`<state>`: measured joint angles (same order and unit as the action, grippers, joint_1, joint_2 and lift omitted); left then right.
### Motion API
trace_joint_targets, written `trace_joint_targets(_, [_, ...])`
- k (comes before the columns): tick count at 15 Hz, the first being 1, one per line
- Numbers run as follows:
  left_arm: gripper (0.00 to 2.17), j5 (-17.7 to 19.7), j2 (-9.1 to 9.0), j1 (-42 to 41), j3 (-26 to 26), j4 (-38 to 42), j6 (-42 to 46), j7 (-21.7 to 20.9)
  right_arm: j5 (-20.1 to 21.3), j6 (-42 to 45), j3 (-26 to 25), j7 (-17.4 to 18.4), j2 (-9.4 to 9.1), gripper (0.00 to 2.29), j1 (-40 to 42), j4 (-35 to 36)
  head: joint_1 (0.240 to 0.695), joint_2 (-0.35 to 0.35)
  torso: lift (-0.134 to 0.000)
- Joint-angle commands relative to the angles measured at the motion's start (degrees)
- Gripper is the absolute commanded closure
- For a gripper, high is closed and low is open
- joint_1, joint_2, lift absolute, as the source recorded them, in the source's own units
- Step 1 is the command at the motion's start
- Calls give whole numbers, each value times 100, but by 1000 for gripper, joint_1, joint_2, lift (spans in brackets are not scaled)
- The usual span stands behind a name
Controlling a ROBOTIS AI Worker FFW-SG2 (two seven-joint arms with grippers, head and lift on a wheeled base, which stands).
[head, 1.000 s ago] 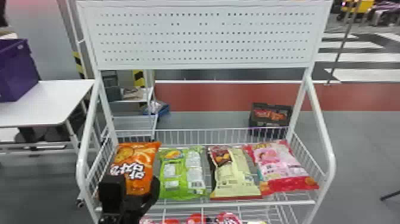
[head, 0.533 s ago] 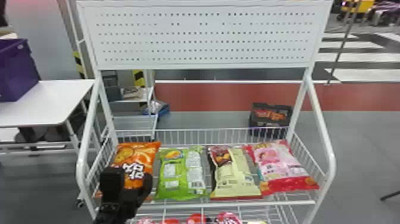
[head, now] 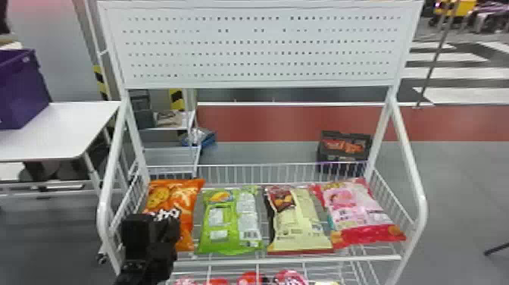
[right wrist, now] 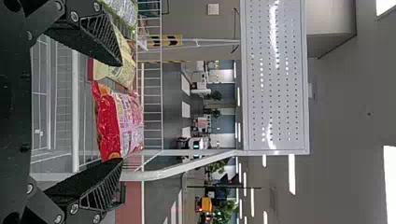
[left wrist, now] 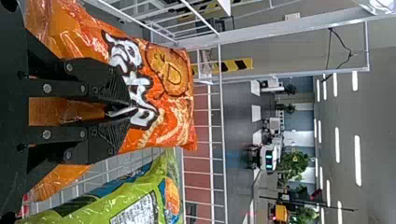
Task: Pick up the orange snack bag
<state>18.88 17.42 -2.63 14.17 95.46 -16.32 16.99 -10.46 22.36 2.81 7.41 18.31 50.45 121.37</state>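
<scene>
The left gripper [head: 154, 228] is over the front part of the orange snack bag [head: 184, 202], which lies at the left end of the wire shelf. In the left wrist view, the left gripper [left wrist: 130, 110] has its fingers drawn together on the orange bag [left wrist: 173, 114], with creased film pinched between them. Part of the bag's front is hidden behind the fingers. The right gripper [right wrist: 120, 111] stands wide open in the right wrist view, away from the orange bag, with nothing held.
Beside the orange bag lie a green bag [head: 230, 223], a cream bag [head: 297, 227] and a pink bag [head: 352, 212]. The white rack's side rail [head: 107, 189] runs close to the left arm. Red packs [head: 252, 278] sit on the lower shelf.
The left gripper's fingers have come together on the orange bag; they stood apart a second ago. The gripper has also shifted slightly down over the bag. The other bags have not moved.
</scene>
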Motion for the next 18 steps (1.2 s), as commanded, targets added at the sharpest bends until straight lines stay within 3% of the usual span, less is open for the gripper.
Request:
trace_joint_targets(1, [1868,55,7,-97,-11,298,1,32,-9,0,0,6,6,171,0,1,499,0,0])
trace_joint_targets(4, [1868,169,16,-396,-161,816,-34,32,-9,18,0,6,24,171,-9,-8,499,0,0])
trace_joint_targets(11, [1868,213,253,-1960,-635,2574,-263,-47,-53,18,9,6,33,171,-88,-78,499,0,0])
trace_joint_targets(18, [1868,99,473,-3437,-934,3356,827,-64,-70,18,35,6,41,171,-158,-157,499,0,0])
